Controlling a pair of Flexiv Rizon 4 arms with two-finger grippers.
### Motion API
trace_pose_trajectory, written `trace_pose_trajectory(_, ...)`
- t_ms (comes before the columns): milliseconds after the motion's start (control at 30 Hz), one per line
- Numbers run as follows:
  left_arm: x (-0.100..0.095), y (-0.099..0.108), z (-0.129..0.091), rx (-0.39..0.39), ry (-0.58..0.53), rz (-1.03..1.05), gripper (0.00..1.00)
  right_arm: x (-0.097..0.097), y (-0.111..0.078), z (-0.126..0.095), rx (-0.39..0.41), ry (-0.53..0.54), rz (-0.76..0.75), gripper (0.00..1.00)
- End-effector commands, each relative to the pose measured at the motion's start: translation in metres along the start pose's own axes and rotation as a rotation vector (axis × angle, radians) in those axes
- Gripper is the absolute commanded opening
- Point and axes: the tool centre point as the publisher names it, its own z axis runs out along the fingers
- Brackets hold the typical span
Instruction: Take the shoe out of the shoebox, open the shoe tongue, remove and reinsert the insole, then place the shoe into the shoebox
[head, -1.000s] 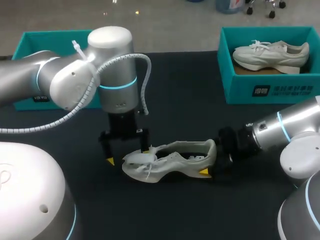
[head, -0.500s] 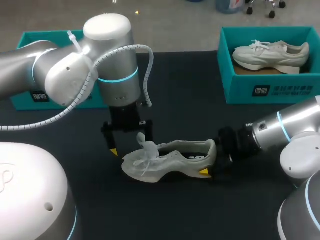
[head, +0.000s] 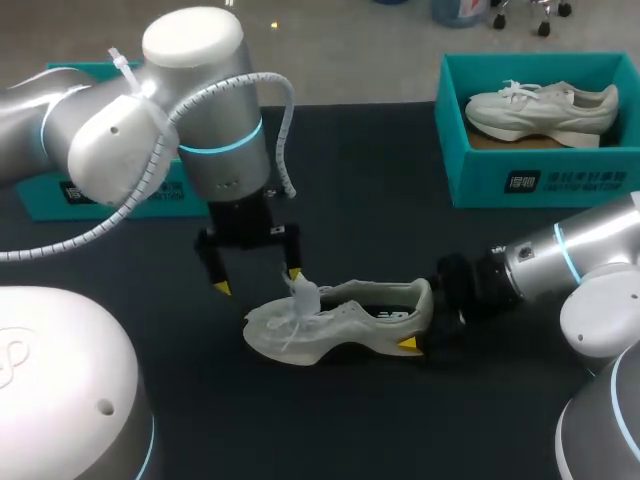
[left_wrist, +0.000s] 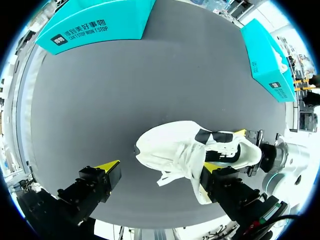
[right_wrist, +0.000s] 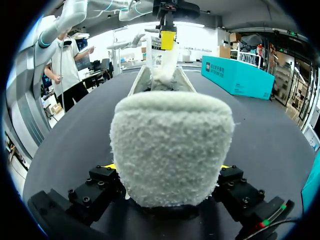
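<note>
On the table (head: 380, 220), white shoe (head: 335, 322) on its sole, long axis left-right, toe leftward, heel clamped in right jaws, left jaws wide open, one fingertip (head: 294, 272) against the tongue (head: 305, 296)

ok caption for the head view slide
Right gripper holds the shoe by its heel; open left gripper has one finger at the tongue.

The left arm (head: 120, 150) is extending in from the left side, its wrist pointing straight down. The left pincer (head: 258, 281) is hanging with its jaws spread wide. One yellow fingertip (head: 295, 272) is resting against the raised tongue of the shoe (head: 340, 322), and the other is standing free. The right arm (head: 570, 265) is lying low and nearly level from the right side. The right pincer (head: 422, 322) is clamping the shoe's heel from two sides.
</note>
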Motion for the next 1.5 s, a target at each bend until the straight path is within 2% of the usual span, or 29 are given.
trace_pose_trajectory(33,-0.002,-0.001,-0.012,0.019,0.016,0.057,1.0,0.001,-0.001,0.001,0.003,-0.001,0.001,0.0)
trace_pose_trajectory(200,0.001,-0.01,-0.02,0.034,-0.007,0.215,1.0,0.001,-0.001,0.001,0.003,-0.001,0.001,0.0)
trace_pose_trajectory(367,0.005,-0.019,-0.035,0.041,0.004,0.49,1.0,0.001,-0.001,0.001,0.003,-0.001,0.001,0.0)
trace_pose_trajectory(633,0.015,-0.013,-0.072,-0.042,0.085,1.071,1.0,0.001,-0.001,0.001,0.003,-0.001,0.001,0.0)
trace_pose_trajectory(700,0.021,-0.005,-0.081,-0.109,0.103,1.234,1.0,0.001,-0.001,0.001,0.003,-0.001,0.001,0.0)
trace_pose_trajectory(1333,0.021,-0.005,-0.081,-0.109,0.103,1.234,1.0,0.001,-0.001,0.001,0.003,-0.001,0.001,0.0)
trace_pose_trajectory(1500,0.037,-0.007,-0.087,-0.091,0.0,1.327,1.0,0.001,-0.001,0.001,0.003,-0.001,0.001,0.0)
